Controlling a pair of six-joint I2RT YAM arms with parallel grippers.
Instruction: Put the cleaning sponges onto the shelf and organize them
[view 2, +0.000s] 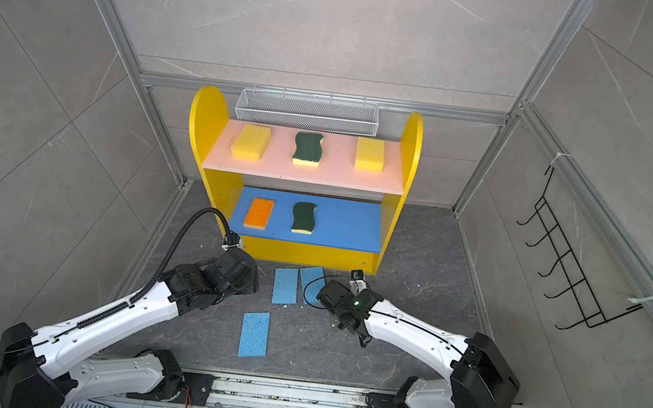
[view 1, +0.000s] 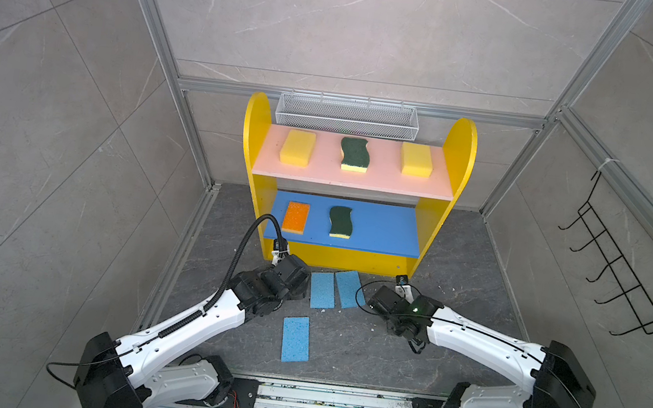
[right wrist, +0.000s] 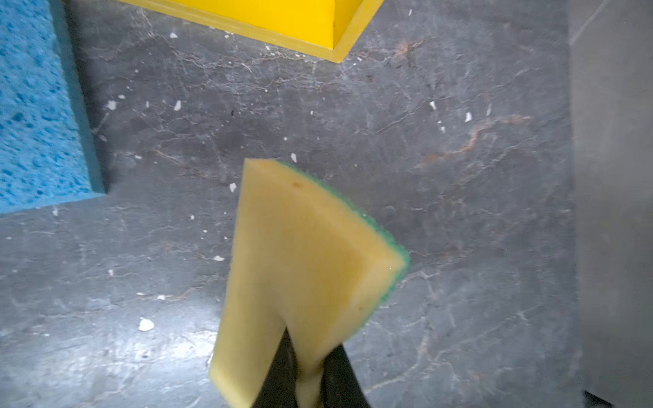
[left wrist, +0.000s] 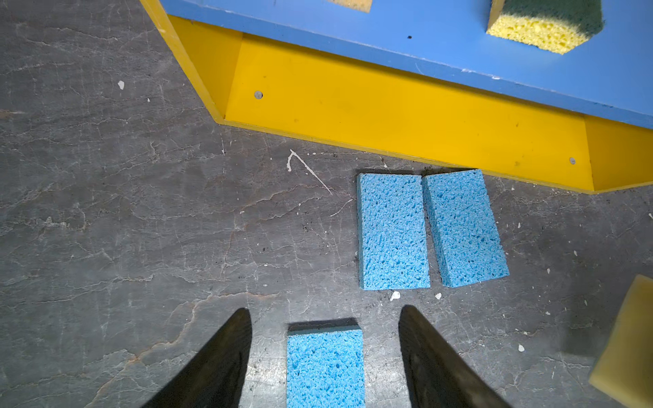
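Item: bright-green-topped sponge point(right wrist: 307, 265). Clenched at one short end by the right gripper point(right wrist: 307, 356), foam pinched. Long axis runs straight out beyond the fingertips, green face turned sideways, likely a carrying hold for the shelf point(view 1: 464, 158).

Item: light-blue sponge point(left wrist: 325, 367). Flat on the tabletop point(left wrist: 141, 229), ungrasped, lying lengthwise well below the spread jaws of the left gripper point(left wrist: 325, 310).

On the pink upper board point(view 2: 303, 173) of the shelf point(view 2: 407, 168) a yellow block point(view 2: 251, 142) lies near the left end, a dark-green scourer point(view 2: 307, 149) mid-board, another yellow block point(view 2: 370, 154) near the right end; the blue lower board point(view 2: 347, 224) carries an orange-topped sponge point(view 2: 259, 213) at its left end, a second scourer point(view 2: 303, 218) near it; three light-blue sponges point(view 2: 285, 286) point(view 2: 311, 276) point(view 2: 254, 334) lie on the floor point(view 2: 409, 306).
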